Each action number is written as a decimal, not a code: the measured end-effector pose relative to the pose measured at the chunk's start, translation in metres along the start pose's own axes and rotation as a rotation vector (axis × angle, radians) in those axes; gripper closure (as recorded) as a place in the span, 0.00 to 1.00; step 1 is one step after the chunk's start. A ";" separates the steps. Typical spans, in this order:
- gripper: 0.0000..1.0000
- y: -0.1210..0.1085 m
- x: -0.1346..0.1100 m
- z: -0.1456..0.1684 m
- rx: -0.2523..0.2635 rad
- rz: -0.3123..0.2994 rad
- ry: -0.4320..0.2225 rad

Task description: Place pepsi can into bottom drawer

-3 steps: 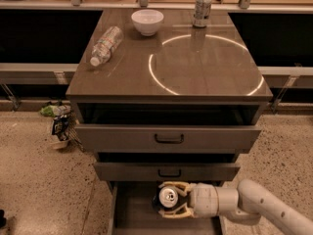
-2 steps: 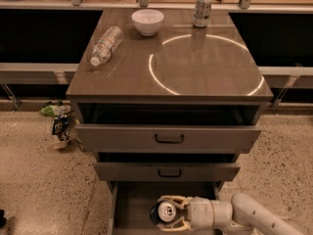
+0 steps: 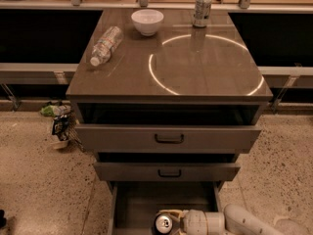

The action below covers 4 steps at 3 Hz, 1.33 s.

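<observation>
The pepsi can (image 3: 164,223) shows only its silver top, at the bottom edge of the camera view, low inside the open bottom drawer (image 3: 146,199). My gripper (image 3: 165,216) reaches in from the lower right on its white arm (image 3: 230,222). It is shut on the can and holds it upright near the front of the drawer's flat grey floor. The can's blue side is hidden.
The two upper drawers (image 3: 169,139) (image 3: 169,173) stand partly pulled out above the gripper. On the cabinet top are a silver-grey can (image 3: 202,10), a white bowl (image 3: 147,21) and a water bottle lying on its side (image 3: 105,45). Litter (image 3: 58,126) lies on the floor at left.
My gripper has moved down and toward the front of the bottom drawer with the can, which now sits lower in the view.
</observation>
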State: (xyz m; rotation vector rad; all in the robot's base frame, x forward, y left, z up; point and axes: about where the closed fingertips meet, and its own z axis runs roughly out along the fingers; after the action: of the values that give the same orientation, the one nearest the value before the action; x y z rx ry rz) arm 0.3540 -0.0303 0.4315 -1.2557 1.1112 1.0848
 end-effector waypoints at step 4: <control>1.00 -0.027 0.091 -0.020 0.123 0.063 0.150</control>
State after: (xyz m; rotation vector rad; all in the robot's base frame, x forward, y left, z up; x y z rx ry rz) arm 0.3934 -0.0511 0.3456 -1.2275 1.3190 0.9652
